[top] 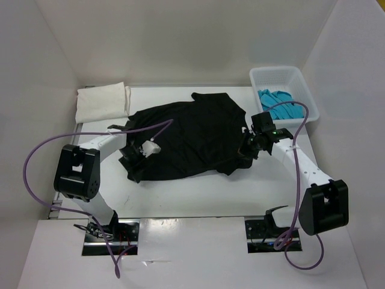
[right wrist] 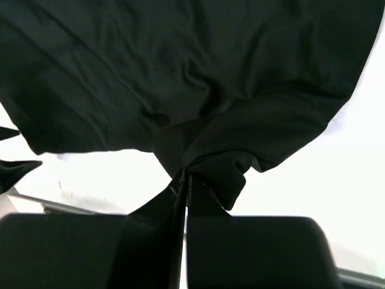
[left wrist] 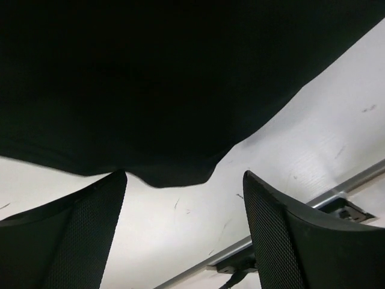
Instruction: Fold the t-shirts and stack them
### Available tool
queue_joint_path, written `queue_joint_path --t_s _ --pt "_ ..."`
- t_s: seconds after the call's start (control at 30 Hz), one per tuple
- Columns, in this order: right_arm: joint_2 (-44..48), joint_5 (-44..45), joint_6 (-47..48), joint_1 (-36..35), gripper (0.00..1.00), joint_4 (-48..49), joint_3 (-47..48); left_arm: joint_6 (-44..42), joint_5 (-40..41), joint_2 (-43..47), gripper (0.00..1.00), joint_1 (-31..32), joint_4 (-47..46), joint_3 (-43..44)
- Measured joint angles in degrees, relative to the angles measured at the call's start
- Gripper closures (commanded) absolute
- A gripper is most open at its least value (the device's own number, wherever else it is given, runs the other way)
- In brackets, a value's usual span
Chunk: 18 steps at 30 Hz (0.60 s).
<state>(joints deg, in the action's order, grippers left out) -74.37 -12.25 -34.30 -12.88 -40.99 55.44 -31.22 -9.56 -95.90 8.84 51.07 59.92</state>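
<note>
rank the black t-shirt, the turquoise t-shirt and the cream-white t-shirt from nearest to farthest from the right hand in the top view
1. black t-shirt: pinched in the right hand, mid-table.
2. turquoise t-shirt: in the basket behind that hand, far right.
3. cream-white t-shirt: folded, far left corner.

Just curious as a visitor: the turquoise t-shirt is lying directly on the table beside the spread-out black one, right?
Not quite: the turquoise t-shirt lies in the white basket beside the spread-out black t-shirt, as the top view shows.
</note>
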Motion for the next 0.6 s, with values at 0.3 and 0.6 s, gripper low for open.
queue_joint_path --t_s 0.3,0.6 --pt "5.6 -0.6 -3.7 -4.3 0.2 -8.7 -4.4 0.3 8.7 0.0 0.15 2.1 -6.3 -3.7" --pt "7.4 8.5 -9.5 -2.0 0.19 -3.3 -1.1 1.0 10.8 1.6 0.15 2.1 -6.7 -3.7"
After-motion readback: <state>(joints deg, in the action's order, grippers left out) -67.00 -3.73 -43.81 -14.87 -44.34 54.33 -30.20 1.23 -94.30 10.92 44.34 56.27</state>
